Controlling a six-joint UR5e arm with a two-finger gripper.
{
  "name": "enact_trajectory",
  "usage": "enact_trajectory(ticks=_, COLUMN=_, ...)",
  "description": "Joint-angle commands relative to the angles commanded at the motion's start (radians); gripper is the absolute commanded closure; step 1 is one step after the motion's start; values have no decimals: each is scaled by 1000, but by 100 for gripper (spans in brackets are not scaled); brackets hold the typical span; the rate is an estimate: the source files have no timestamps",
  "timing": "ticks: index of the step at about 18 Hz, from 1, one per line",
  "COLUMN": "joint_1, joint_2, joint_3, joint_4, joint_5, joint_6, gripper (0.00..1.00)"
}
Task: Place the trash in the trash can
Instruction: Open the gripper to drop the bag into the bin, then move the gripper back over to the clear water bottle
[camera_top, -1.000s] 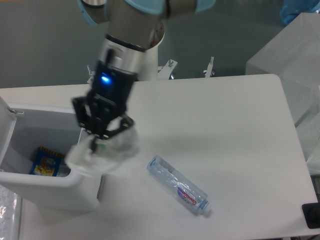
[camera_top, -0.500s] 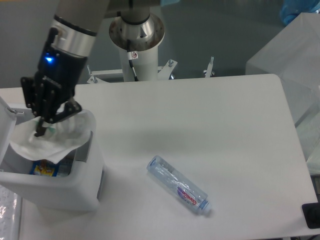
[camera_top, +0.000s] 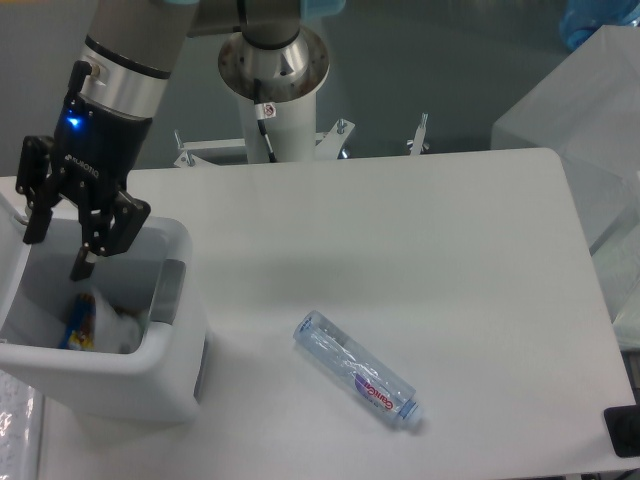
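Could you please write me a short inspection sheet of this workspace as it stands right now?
Surface: white table, bare in the middle.
Job's things: water bottle lying on its side on the table; whitish wrapper inside the open trash can at the table's left end.
Clutter: blue-yellow packet in the can.
Grippers: gripper open and empty above the can.
Cables: black cable on the robot pedestal.
Surroundings: robot pedestal, translucent box at right.

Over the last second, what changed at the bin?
The end effector carried the wrapper left from beside the trash can to above its opening, then opened and let it go; the wrapper now lies inside next to a yellow-blue packet. The water bottle stayed put on the table, and the trash can did not move.
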Motion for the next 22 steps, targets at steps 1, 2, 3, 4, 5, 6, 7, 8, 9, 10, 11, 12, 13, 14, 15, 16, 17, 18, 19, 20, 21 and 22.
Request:
enact_trajectory(ticks=1, joint_1=23, joint_2=-5, joint_3=2, joint_4=2, joint_5=0, joint_6=-2, gripper=0)
enact_trajectory(ticks=2, joint_1=50, joint_2=-8, joint_3=3, joint_4=2, joint_5=0, joint_6=-3, gripper=0)
enact_trajectory(ticks=3, joint_1=74, joint_2=-17, joint_3=3, joint_4=2, joint_5=-2, joint_6=-2, gripper=0)
enact_trajectory(ticks=4, joint_1=104, joint_2=-24, joint_3=5, joint_4=2, joint_5=-3, joint_6=-2, gripper=0)
enact_trajectory(ticks=5, joint_1=133, joint_2=-32, joint_3=6, joint_4=0, joint_5=-6, joint_6=-2, gripper=0)
enact_trajectory(ticks=6, joint_1=158, joint_2=-49, joint_3=12, joint_4=-2, joint_5=-8, joint_6=-2, gripper=0)
enact_trajectory(ticks=7, joint_1=185, joint_2=-67, joint_3=21, joint_4=-5, joint_5=-8, joint_6=-3, gripper=0)
enact_trajectory(ticks=8, joint_1=215, joint_2=-86, joint_3=31, joint_4=-6, joint_5=-8, joint_6=-6, gripper=0)
enact_trajectory(ticks=9, joint_1=239, joint_2=-110, joint_3=38, joint_4=-6, joint_5=-8, joint_6=-8, gripper=0)
enact_trajectory(ticks=10, joint_1=255, joint_2=-132, joint_3=47, joint_4=-6, joint_5=0, joint_6=-12, gripper=0)
enact_trajectory(ticks=11, joint_1=275, joint_2=-155, joint_3=63, joint_4=-8, joint_5=3, joint_6=-15, gripper=0)
enact_trajectory(ticks=12, joint_1=294, joint_2=-178, joint_3=78, joint_4=-9, joint_5=3, joint_6=-20, gripper=0)
enact_trajectory(ticks=13, joint_1=314, joint_2=-199, joint_3=92, joint_4=-9, joint_5=5, joint_6=-31, gripper=0)
enact_trajectory(ticks=14, joint_1=330, joint_2=-224, joint_3=104, joint_4=-14, joint_5=9, joint_6=-46, gripper=0)
enact_trajectory(ticks=15, joint_1=342, joint_2=-245, joint_3=112, joint_4=-27, joint_5=14, joint_6=-55, gripper=0)
enact_trajectory(ticks=16, joint_1=347, joint_2=-267, joint_3=124, joint_4=-44, joint_5=37, joint_6=-57, gripper=0)
enact_trajectory(ticks=17, joint_1=351, joint_2=-284, joint_3=138, joint_4=-69, joint_5=72, joint_6=-61, gripper=0)
enact_trajectory(ticks=18, joint_1=351, joint_2=-301, joint_3=155, joint_4=-101, joint_5=104, joint_6=-66, gripper=0)
enact_trajectory(ticks=19, joint_1=353, joint_2=-320, joint_3=170, joint_4=-133, joint_5=130, joint_6=-78, gripper=0)
enact_trajectory(ticks=20, joint_1=351, joint_2=-342, joint_3=192, joint_4=-167, joint_5=152, joint_6=-104, gripper=0)
enact_trajectory(ticks=21, joint_1=351, joint_2=-363, joint_3=216, joint_4=-199, joint_5=173, joint_6=-129, gripper=0)
enact_trajectory(ticks=22, joint_1=351, joint_2=-388, joint_3=242, joint_4=-234, joint_5=198, joint_6=-159, gripper=0)
